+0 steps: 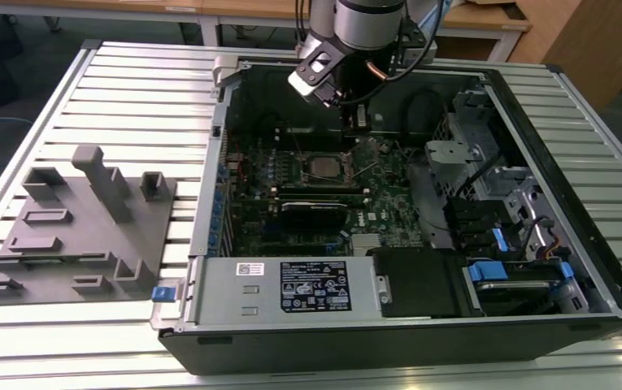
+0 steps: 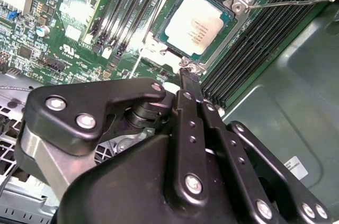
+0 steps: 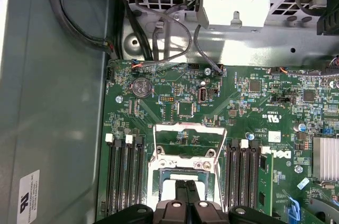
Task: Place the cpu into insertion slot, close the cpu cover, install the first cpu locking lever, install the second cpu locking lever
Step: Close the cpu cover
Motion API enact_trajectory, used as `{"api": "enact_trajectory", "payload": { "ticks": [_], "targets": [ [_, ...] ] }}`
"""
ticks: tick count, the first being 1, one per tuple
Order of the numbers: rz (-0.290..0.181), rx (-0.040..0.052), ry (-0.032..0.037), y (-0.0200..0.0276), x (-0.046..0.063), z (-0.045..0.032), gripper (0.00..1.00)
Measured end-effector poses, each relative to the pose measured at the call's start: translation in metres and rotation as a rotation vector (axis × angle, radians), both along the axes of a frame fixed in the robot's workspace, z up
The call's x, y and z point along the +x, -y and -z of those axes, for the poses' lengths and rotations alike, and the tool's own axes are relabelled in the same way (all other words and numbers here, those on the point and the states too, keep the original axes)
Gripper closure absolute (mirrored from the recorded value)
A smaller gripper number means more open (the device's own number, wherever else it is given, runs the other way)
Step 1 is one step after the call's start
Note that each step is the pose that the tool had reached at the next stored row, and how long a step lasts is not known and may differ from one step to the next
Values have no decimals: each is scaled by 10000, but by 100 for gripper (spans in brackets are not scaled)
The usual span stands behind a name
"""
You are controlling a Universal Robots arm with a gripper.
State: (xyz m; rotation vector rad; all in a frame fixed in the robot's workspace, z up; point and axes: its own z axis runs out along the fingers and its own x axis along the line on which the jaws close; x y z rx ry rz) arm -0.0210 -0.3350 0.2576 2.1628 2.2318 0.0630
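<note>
The cpu (image 2: 197, 25), a silvery-tan square, lies seated in the insertion slot (image 2: 233, 2) on the green motherboard; in the exterior view the cpu (image 1: 322, 166) sits mid-board inside the open computer case. The cpu cover (image 3: 183, 127), a silvery frame, stands swung open beyond the slot. A thin locking lever (image 2: 288, 2) juts out from one slot corner. My gripper (image 3: 186, 186) hangs low over the slot's edge with its fingers pressed together and nothing between them. Its tip (image 2: 185, 75) is at the metal edge of the slot.
Black memory slots (image 2: 254, 44) flank the socket on both sides. A metal drive cage (image 1: 473, 154) and cables (image 3: 74, 23) crowd the case wall. A power supply (image 1: 289, 284) fills the case's near side. A grey fixture (image 1: 72, 227) lies on the slatted table at the exterior view's left.
</note>
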Motion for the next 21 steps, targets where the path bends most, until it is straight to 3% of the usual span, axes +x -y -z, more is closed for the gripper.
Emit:
{"api": "enact_trajectory", "payload": {
  "ticks": [21],
  "targets": [
    [0,0,0,0,48,0,90]
  ]
}}
